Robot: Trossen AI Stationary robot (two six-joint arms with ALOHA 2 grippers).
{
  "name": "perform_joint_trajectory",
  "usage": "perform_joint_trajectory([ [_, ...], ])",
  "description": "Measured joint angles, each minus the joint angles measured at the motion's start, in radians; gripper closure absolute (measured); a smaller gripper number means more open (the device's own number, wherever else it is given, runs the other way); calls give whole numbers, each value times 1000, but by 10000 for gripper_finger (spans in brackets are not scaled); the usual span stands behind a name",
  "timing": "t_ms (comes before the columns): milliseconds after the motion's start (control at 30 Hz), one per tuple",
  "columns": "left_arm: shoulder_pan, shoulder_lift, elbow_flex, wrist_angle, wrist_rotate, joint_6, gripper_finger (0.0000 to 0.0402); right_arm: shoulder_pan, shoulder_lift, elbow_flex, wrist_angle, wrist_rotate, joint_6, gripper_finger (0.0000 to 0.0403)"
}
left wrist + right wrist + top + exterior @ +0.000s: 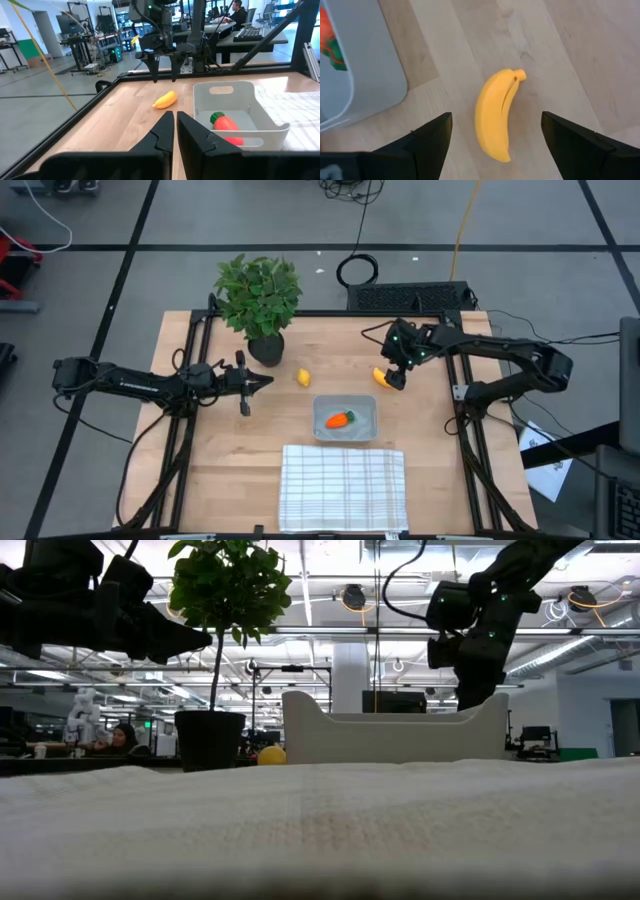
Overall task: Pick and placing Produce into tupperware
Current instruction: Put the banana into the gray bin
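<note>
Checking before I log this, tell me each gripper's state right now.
Left gripper: shut, holding nothing, waiting beside the plant.
Right gripper: open, above the banana, not gripping it.

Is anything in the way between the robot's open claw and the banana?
No, nothing visible. The right gripper is open right above the banana, which lies alone on bare wood beside the container holding the carrot.
</note>
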Motion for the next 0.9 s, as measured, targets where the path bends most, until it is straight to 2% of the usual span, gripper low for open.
perform_joint_trajectory([
  [333,0,0,0,-5,0,0,376,0,71,0,39,1,67,106],
  [633,0,0,0,-6,0,0,376,0,77,0,13,1,39,106],
  [900,0,0,0,-6,0,0,376,29,76,-54,68,3,30,106],
])
